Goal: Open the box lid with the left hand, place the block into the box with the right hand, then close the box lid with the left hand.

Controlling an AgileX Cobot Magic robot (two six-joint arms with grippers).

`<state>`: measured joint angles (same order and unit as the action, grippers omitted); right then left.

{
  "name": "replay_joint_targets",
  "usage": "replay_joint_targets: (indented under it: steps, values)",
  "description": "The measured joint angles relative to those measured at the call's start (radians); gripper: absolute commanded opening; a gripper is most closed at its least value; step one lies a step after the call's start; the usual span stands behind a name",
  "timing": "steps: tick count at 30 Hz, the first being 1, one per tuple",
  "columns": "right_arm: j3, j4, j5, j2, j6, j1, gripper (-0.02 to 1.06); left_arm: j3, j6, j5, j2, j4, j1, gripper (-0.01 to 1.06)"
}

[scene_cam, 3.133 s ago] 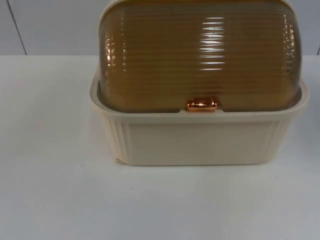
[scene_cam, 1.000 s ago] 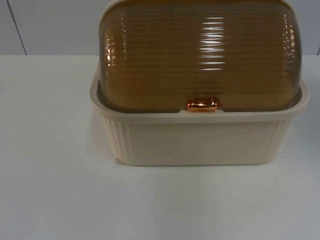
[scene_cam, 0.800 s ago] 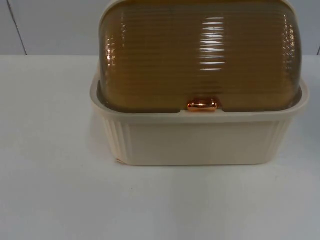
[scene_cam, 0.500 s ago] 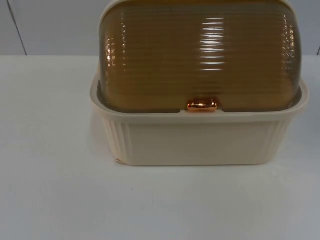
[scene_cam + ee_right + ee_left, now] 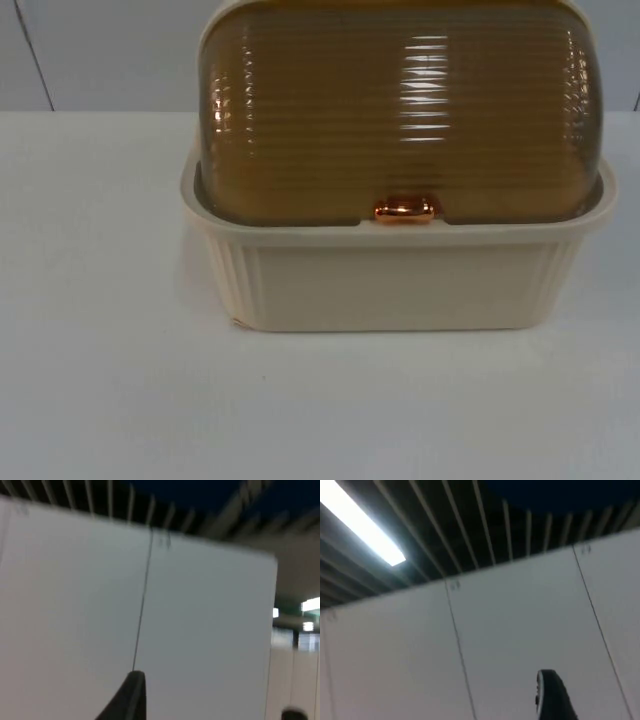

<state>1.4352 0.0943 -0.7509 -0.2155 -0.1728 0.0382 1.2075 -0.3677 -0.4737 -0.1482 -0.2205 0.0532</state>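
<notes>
The white counter (image 5: 110,400) carries one cream box (image 5: 400,285), set close to the grey partition wall (image 5: 100,55). Its one amber ribbed lid (image 5: 400,110) is down, domed over the rim, with a single copper-coloured handle (image 5: 405,210) at the middle of its front edge, just above the box's front wall. I see no block on the counter or through the lid.

Judging by the shut lid, the first step — opening it with the left arm — is not yet done. Both wrist cameras look up at wall panels and ceiling slats, so both arms seem raised and waiting. One black fingertip of the left gripper (image 5: 552,697) shows, and two of the right gripper (image 5: 130,697); how far the fingers are spread, or whether they hold anything, I cannot tell.

The next move probably calls for the left gripper to come down to the handle, close on it and lift the lid up and back.
</notes>
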Motion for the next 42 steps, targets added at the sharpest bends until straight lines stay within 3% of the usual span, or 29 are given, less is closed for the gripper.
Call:
replay_joint_targets:
  steps: [5,11,17,22,26,31,42]
  values:
    - [0.026,-0.094,-0.04,0.045,-0.055,0.017,1.05,0.12,-0.053,-0.023,0.019,-0.021,0.025,0.44]
    - [0.026,-0.12,-0.094,0.086,-0.056,0.017,1.05,0.147,-0.061,-0.06,0.03,-0.025,0.006,0.44]
    - [0.003,-0.13,-0.135,0.133,-0.053,0.007,1.05,0.144,-0.035,-0.164,0.057,-0.013,0.0,0.44]
    - [-0.111,-0.158,-0.182,0.174,-0.053,-0.026,1.05,0.054,0.023,-0.195,0.107,0.029,0.0,0.44]
    - [-0.243,-0.166,-0.186,0.216,-0.027,-0.026,1.05,-0.089,0.111,-0.25,0.148,0.087,0.0,0.44]
    - [-0.309,-0.177,-0.233,0.216,-0.012,-0.026,1.05,-0.124,0.14,-0.333,0.147,0.086,-0.002,0.44]
    - [-0.309,-0.18,-0.216,0.216,-0.01,-0.026,1.05,-0.124,0.128,-0.321,0.147,0.077,-0.033,0.44]
